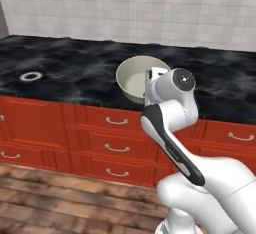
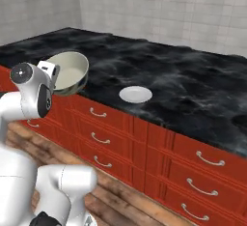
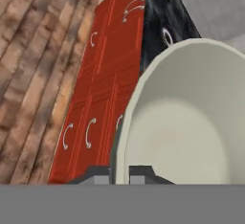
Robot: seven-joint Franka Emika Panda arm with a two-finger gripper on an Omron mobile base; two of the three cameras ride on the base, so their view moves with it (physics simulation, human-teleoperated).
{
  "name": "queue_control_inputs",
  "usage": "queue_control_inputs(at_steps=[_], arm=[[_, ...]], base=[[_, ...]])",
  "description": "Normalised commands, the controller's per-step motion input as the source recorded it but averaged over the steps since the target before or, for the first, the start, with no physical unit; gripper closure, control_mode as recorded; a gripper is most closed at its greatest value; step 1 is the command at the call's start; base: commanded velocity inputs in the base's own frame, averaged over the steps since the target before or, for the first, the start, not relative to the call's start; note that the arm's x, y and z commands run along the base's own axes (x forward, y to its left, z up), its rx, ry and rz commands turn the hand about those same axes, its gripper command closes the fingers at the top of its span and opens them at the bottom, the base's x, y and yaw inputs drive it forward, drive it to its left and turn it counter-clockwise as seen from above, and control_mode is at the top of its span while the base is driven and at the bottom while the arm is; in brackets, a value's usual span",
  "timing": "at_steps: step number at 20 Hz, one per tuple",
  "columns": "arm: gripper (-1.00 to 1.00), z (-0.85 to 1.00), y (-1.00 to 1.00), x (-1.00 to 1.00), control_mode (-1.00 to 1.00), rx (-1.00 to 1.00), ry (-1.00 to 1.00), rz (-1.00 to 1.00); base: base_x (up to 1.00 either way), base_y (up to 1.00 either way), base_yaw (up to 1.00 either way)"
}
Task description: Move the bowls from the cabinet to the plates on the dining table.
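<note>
My gripper (image 3: pixel 122 174) is shut on the rim of a plain cream-beige bowl (image 3: pixel 186 122), one fingertip on each side of the wall. The bowl (image 1: pixel 134 78) hangs tilted above the front edge of the black marble dining table (image 1: pixel 70 60). A plate with a dark centre (image 1: pixel 31 76) lies on the slab well to the bowl's left and appears small in the hand view as the plate (image 3: pixel 166 36). In the right base view the bowl (image 2: pixel 71 71) is left of a plain white plate (image 2: pixel 135 94) on the table (image 2: pixel 188 75). The cabinet is out of view.
Red drawer fronts with silver handles (image 1: pixel 116 148) run under the slab. A wooden plank floor (image 1: pixel 60 198) lies between the base and the drawers. A pale tiled wall (image 1: pixel 130 8) backs the table.
</note>
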Motion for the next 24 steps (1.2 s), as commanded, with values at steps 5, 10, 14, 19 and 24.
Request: queue_control_inputs(at_steps=[5, 10, 14, 19, 24], arm=[[1.00, 0.00, 0.00, 0.00, 1.00, 0.00, 0.00, 0.00], [1.00, 0.00, 0.00, 0.00, 1.00, 0.00, 0.00, 0.00], [1.00, 0.00, 0.00, 0.00, 1.00, 0.00, 0.00, 0.00], [1.00, 0.00, 0.00, 0.00, 1.00, 0.00, 0.00, 0.00], [1.00, 0.00, 0.00, 0.00, 1.00, 0.00, 0.00, 0.00]], base=[[0.17, 1.00, -0.33], [0.05, 1.00, -0.32], [0.00, 1.00, -0.36], [0.00, 1.00, -0.41], [0.00, 1.00, -0.38]])
